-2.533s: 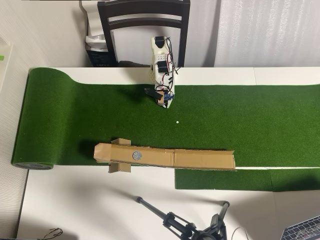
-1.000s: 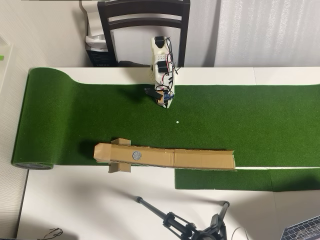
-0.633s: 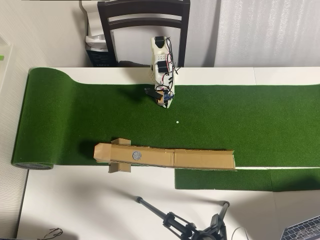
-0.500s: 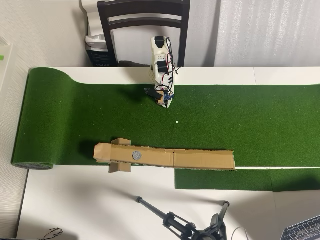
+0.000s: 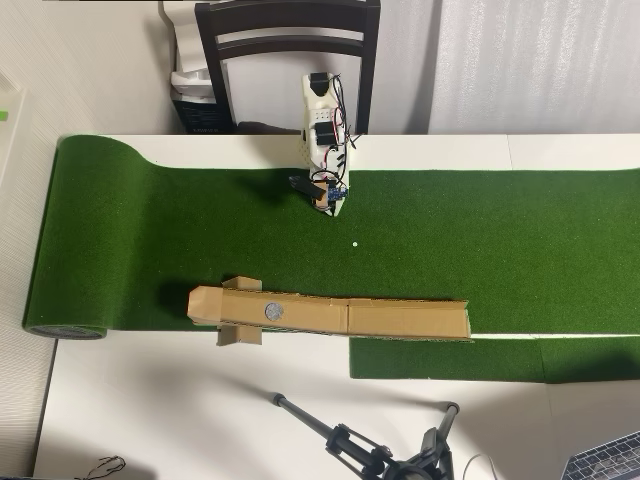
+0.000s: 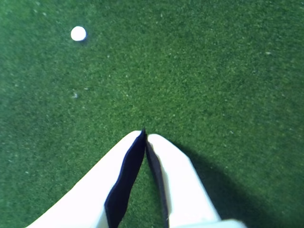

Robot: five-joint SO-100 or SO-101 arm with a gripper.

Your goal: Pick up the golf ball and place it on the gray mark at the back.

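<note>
No golf ball shows in either view. The gray mark (image 5: 272, 311) is a round spot on the long brown cardboard channel (image 5: 400, 319), which lies along the near edge of the green turf (image 5: 500, 250). My gripper (image 5: 328, 206) hangs over the turf at the far side, well away from the channel. In the wrist view the gripper (image 6: 144, 135) is shut, its white fingertips touching with nothing between them, and only turf lies under them. A tiny white dot (image 5: 354, 243) (image 6: 78, 33) lies on the turf between arm and channel.
The turf ends in a roll (image 5: 65, 240) at the left. A dark chair (image 5: 288, 40) stands behind the arm's base. A black tripod (image 5: 370, 455) and a laptop corner (image 5: 610, 462) lie on the white table (image 5: 180, 410) in front.
</note>
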